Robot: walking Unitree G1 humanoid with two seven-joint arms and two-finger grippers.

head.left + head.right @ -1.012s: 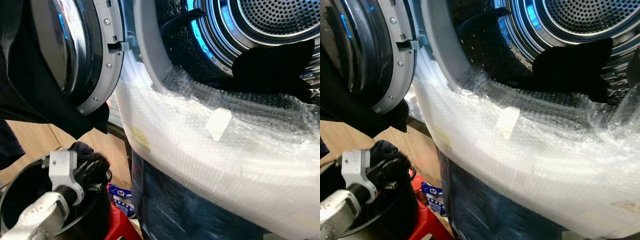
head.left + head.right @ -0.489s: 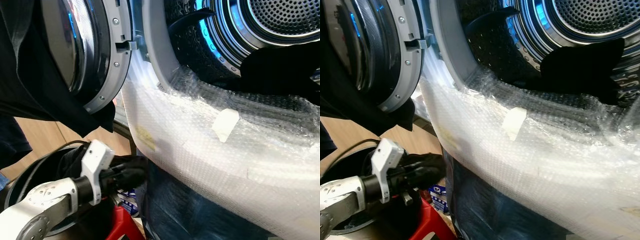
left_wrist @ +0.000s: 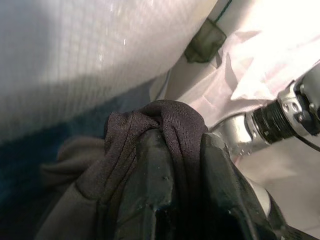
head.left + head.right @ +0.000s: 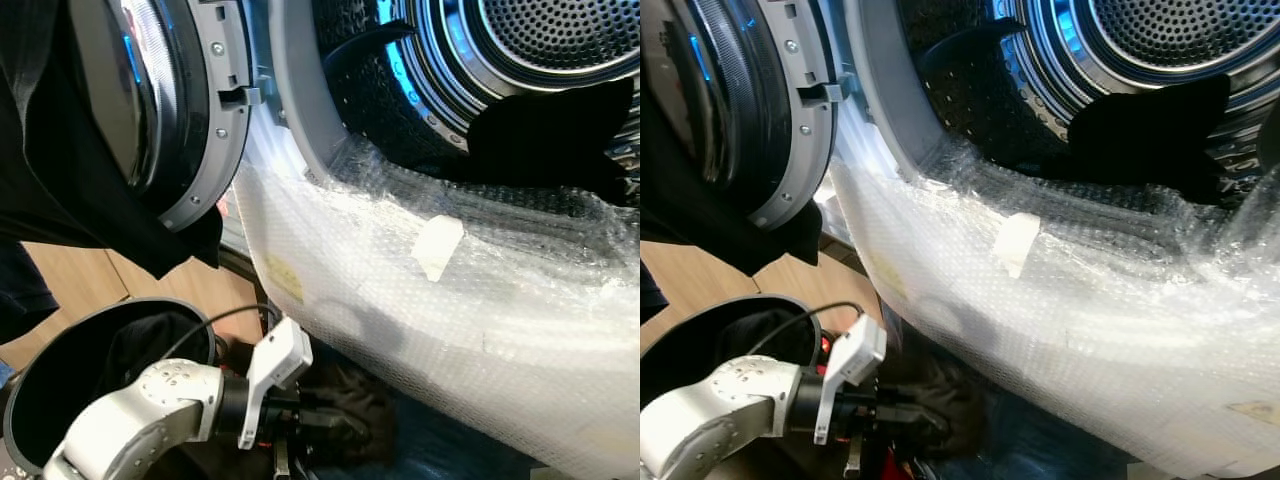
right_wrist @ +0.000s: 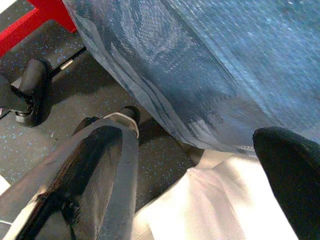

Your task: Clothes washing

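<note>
My left gripper is shut on a dark garment, low down between the black bucket and the washer's bubble-wrapped front. In the left wrist view the dark garment is bunched over and between the two black fingers. More dark clothing lies in the bucket. Above, the washer's drum stands open with a black garment lying at its mouth. My right gripper hangs open near the floor beside the machine.
The round washer door is swung open to the left, with black cloth hanging over it. Wooden floor shows under the door. A red frame stands on the dark speckled floor by the right gripper.
My left arm has swung right from above the bucket to under the washer's front, carrying the dark garment with it. The head view has shifted slightly.
</note>
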